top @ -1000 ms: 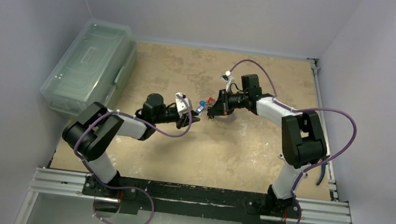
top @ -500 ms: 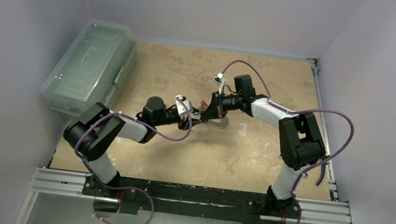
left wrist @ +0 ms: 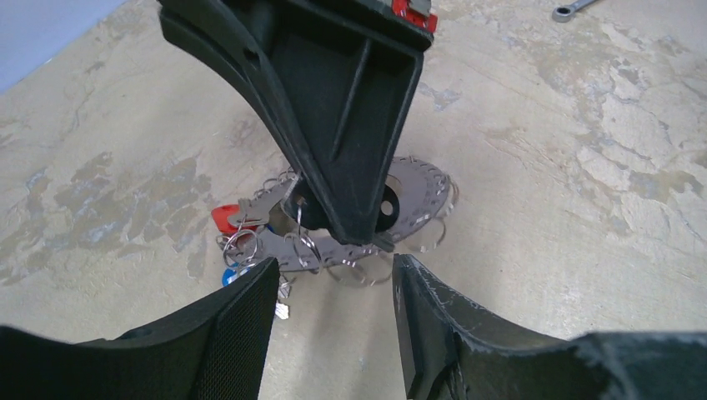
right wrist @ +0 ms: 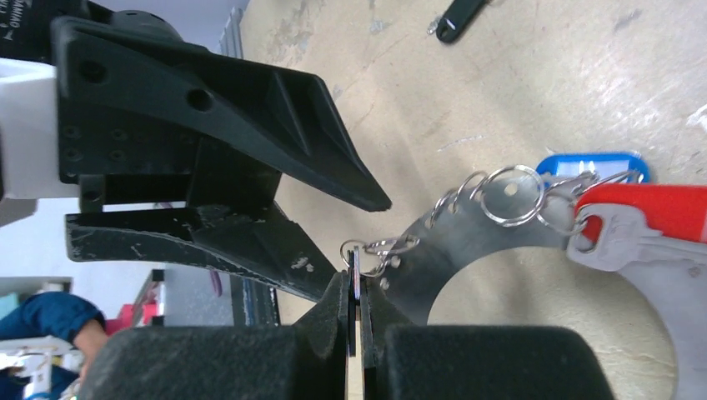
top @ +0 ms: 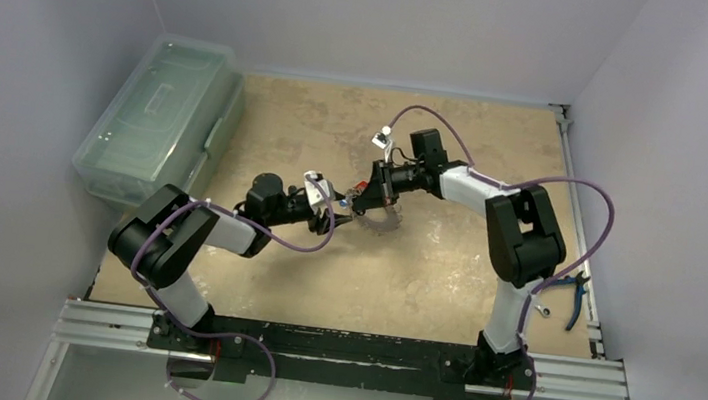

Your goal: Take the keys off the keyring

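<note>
Your right gripper (right wrist: 354, 287) clamps the keyring (right wrist: 467, 229) by its rim; ring near flat, keys (left wrist: 223, 218) bunched one side. Left gripper (left wrist: 333, 265) gapes, empty.

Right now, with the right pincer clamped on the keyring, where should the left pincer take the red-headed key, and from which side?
Probably by its red plastic head, the broadest part of the red-headed key, which lies at the keyring's rim. Come in from outside the rim, clear of the right pincer shut on it; the left pincer stands open.
</note>
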